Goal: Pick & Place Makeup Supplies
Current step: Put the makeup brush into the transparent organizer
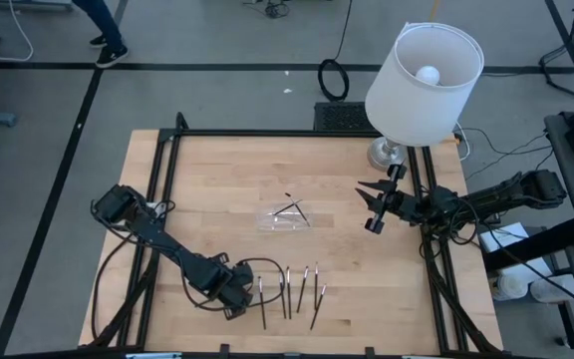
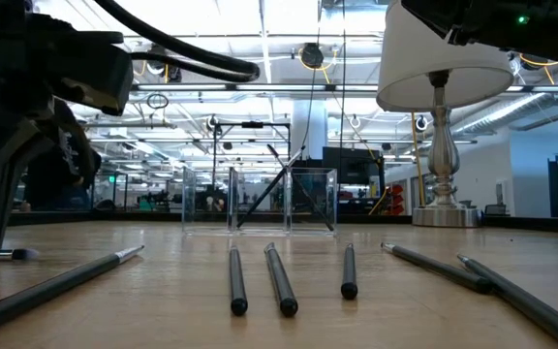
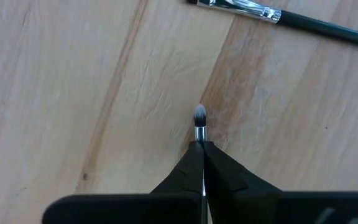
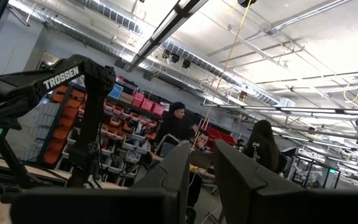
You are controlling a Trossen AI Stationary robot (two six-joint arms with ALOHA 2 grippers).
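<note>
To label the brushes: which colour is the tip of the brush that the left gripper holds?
Pale grey-white bristles above a silvery ferrule; the left wrist view shows it best.

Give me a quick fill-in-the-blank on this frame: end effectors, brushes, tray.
1. The left end effector is shut on a ____.
2. The clear tray already holds ____ dark sticks, crossed.
3. The right end effector hangs above the table near the ____.
4. The remaining brushes lie on the ____ side of the tray.

Missing words: makeup brush; two; lamp; near (front)
</note>
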